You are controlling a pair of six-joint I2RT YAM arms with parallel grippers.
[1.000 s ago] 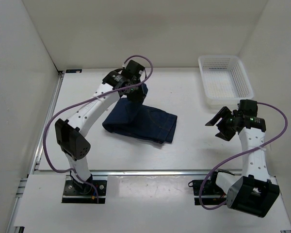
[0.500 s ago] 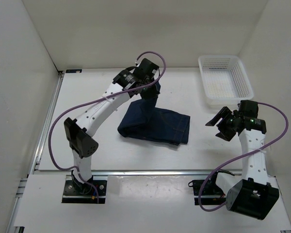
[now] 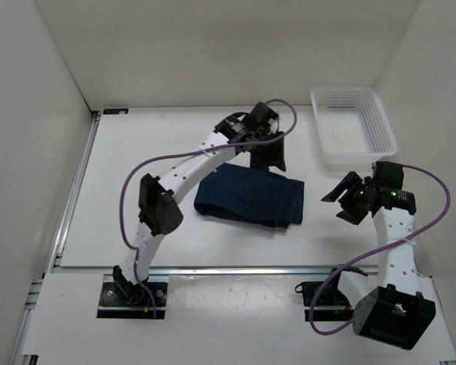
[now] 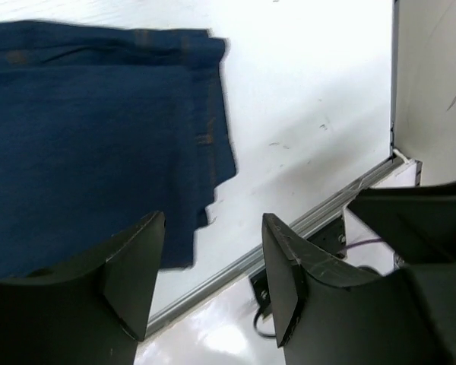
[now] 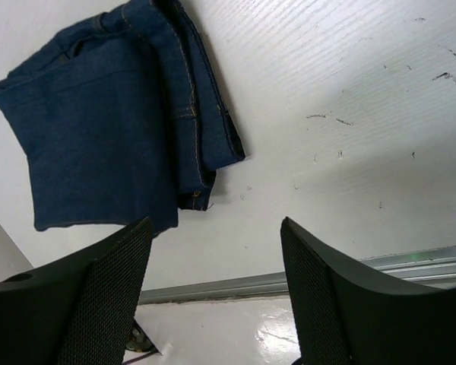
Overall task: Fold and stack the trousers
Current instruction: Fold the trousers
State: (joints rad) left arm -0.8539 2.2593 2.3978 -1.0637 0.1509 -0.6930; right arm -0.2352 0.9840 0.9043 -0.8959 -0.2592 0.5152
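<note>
The dark navy trousers [image 3: 249,199] lie folded in a flat rectangle on the middle of the white table. My left gripper [image 3: 270,158] hangs open just above their far right corner, with nothing between its fingers. In the left wrist view the trousers [image 4: 99,129] fill the upper left, and the left gripper [image 4: 211,222] frames bare table beside their edge. My right gripper [image 3: 340,201] stands open to the right of the trousers, apart from them. The right wrist view shows the trousers [image 5: 106,122] with orange-stitched seams at upper left, beyond the open right gripper [image 5: 215,228].
A white mesh basket [image 3: 353,160] stands at the back right corner. An aluminium rail [image 3: 235,268] runs along the table's near edge. White walls enclose the left, back and right sides.
My left gripper carried the raised end of the trousers to the right, laid it down and opened. The trousers now lie flat and further right. The right arm barely moved.
</note>
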